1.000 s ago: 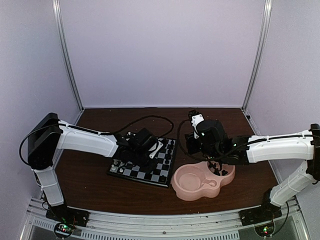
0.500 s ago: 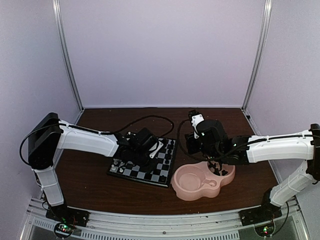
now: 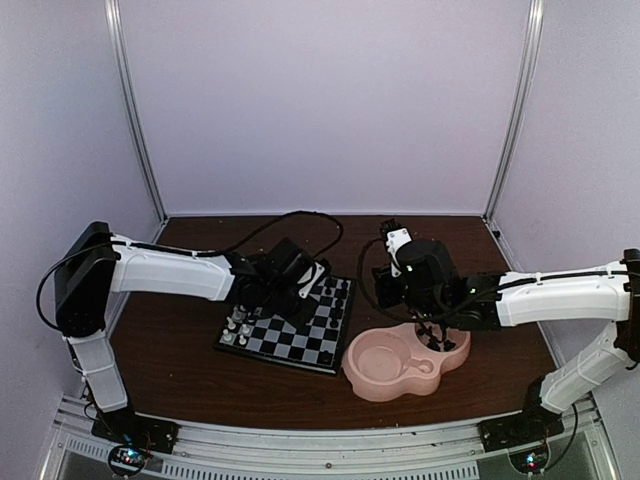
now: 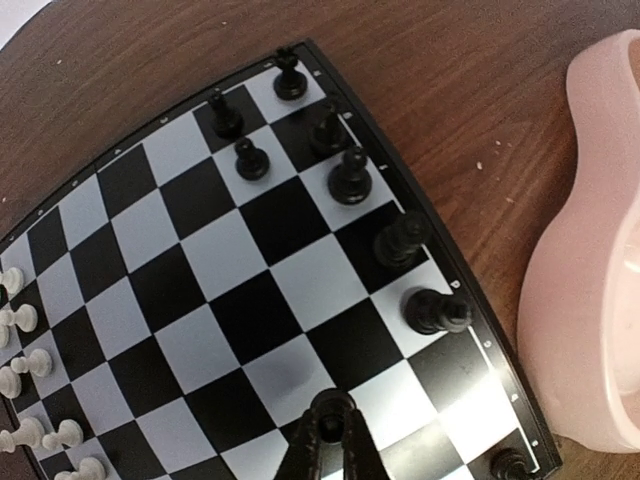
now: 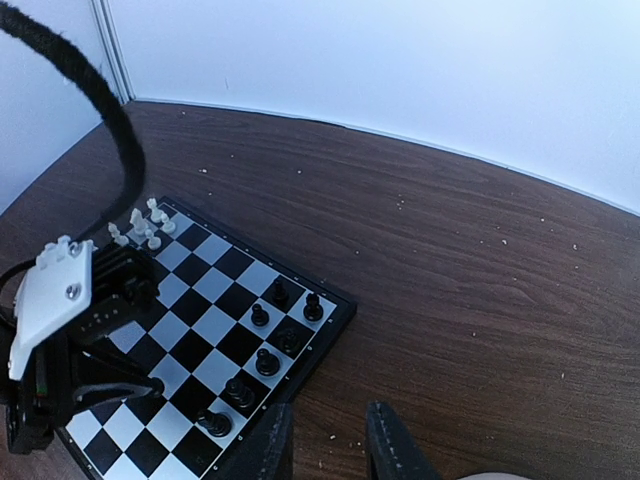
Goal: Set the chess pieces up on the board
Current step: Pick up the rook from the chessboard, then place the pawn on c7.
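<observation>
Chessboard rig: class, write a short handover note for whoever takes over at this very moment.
Left gripper: shut, above the small black-and-pale checked chessboard.
Right gripper: open, over the pink double-bowl dish.
Done: several tiny black plastic chessmen stand along one board edge, tiny white plastic chessmen opposite.
Left: more black pieces lie in the dish; both sets look incomplete.

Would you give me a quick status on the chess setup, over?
Left gripper shut over the board. Right gripper open above pink dish. Black pieces partly placed; nothing blocking.
</observation>
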Tool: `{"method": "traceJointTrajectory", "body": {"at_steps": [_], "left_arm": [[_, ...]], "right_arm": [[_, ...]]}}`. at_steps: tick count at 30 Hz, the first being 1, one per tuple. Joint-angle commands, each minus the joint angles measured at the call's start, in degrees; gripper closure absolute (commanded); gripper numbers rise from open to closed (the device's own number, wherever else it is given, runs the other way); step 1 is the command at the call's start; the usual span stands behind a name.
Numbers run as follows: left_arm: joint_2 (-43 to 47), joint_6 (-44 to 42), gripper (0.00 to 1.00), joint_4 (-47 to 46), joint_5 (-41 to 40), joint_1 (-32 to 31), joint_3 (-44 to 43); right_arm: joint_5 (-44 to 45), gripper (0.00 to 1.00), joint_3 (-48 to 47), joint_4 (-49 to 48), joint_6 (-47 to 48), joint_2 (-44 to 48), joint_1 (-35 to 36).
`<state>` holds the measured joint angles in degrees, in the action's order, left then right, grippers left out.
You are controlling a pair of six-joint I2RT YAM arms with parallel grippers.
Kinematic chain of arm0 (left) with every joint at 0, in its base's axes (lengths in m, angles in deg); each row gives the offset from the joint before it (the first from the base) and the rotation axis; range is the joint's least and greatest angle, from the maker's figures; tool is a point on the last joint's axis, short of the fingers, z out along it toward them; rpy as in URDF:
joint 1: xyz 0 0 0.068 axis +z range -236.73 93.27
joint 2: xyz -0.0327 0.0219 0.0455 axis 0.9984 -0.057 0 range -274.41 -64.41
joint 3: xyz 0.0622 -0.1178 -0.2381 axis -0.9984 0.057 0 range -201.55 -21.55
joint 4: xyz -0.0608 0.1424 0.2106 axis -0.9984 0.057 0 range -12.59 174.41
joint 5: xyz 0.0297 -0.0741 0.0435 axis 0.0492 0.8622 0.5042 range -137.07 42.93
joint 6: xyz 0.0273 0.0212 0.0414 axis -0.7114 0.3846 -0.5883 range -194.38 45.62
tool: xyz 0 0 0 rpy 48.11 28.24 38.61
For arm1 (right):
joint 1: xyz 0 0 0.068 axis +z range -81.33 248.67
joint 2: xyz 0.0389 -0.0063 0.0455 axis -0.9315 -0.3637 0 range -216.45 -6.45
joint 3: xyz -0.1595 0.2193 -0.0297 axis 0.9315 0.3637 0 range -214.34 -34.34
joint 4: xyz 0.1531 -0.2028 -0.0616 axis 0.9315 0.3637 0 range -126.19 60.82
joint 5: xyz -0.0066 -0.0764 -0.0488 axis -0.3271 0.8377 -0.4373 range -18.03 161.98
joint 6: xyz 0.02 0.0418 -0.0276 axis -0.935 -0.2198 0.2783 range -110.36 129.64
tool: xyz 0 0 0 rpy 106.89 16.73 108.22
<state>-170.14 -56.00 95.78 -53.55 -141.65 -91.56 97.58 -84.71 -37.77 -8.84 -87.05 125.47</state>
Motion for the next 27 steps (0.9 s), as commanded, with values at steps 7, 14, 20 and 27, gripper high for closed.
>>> {"method": "traceJointTrajectory", "body": {"at_steps": [7,14,20,27], "left_arm": [[-1.56,1.58,1.0,-0.3,0.15,3.94,-5.5],[-5.3,0.76,1.0,0.57,-1.29,4.29,-11.62],[-8.36,-0.08,1.0,1.59,-2.29,4.29,-14.62],[-11.1,-0.35,1.0,2.59,-1.26,4.29,-16.66]], "right_arm": [[1.37,0.73,1.41,-1.14,-0.94,2.51,-0.46],[1.24,0.73,2.03,-1.53,-1.45,2.71,-0.68],[0.95,0.73,2.03,-1.76,-1.55,2.47,-0.72],[0.91,0.72,2.12,-1.76,-1.51,2.73,-0.81]]}}
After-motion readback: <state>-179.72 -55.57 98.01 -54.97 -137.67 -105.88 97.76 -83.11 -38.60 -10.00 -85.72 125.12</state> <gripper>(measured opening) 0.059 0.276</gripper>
